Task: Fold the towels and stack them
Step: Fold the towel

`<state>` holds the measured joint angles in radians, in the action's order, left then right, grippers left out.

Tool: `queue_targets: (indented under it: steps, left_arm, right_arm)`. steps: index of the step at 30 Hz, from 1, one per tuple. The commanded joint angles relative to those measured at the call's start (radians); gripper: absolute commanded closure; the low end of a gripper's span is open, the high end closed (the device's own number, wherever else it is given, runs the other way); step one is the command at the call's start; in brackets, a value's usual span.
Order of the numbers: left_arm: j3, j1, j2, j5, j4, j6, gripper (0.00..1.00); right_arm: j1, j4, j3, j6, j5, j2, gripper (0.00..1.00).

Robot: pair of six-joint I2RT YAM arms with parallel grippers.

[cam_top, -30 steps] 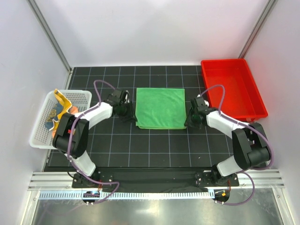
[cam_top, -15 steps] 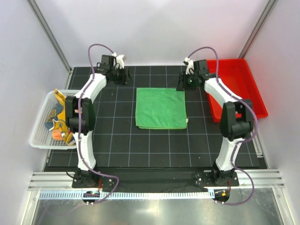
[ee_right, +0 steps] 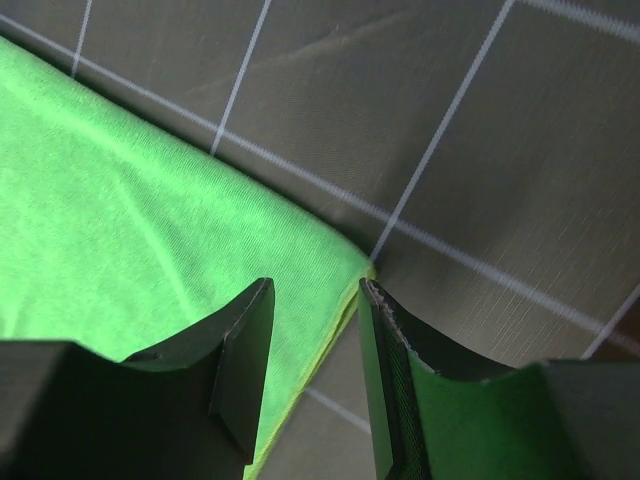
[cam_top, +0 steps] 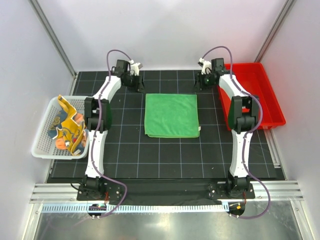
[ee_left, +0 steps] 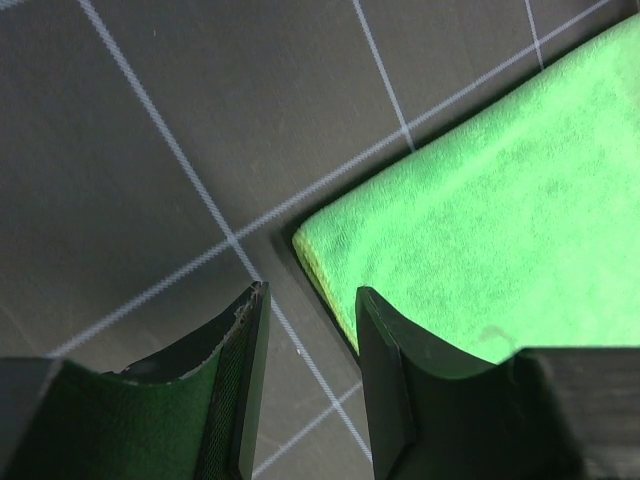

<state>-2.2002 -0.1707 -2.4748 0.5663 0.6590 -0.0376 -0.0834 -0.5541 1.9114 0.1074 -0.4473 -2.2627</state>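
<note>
The green towel (cam_top: 171,115) at the centre of the desk (cam_top: 125,150) is soft cloth with a short, fuzzy, matt nap, and its edge is paler and finely hemmed. The desk carries a matt black mat, faintly brushed, ruled with thin white lines. At 2 o'clock the red tray (cam_top: 250,65) is smooth plastic with a slight gloss. At 9 o'clock the white basket (cam_top: 84,99) is slotted plastic and holds a yellow-orange towel (cam_top: 70,131) of soft, crumpled cloth. The left tool (ee_left: 312,300) and right tool (ee_right: 315,290) have dull black plastic fingers (ee_left: 225,400) with finely meshed inner pads. At 6 o'clock a metal rail (cam_top: 165,189) shows a pale brushed sheen.
</note>
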Motion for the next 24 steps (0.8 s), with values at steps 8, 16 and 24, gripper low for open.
queue_targets:
  steps: [8, 16, 24]
  left_arm:
    - [-0.188, 0.005, -0.116, 0.063, 0.027, 0.044, 0.54]
    - [-0.184, 0.004, -0.15, 0.104, -0.033, -0.067, 0.54]
    - [-0.174, 0.004, -0.18, 0.087, -0.041, -0.102, 0.57]
  right_arm:
    - [0.045, -0.187, 0.284, 0.141, -0.148, -0.185, 0.52]
    - [0.045, -0.253, 0.328, 0.182, -0.14, -0.253, 0.59]
    - [0.057, -0.233, 0.313, 0.19, -0.148, -0.253, 0.86]
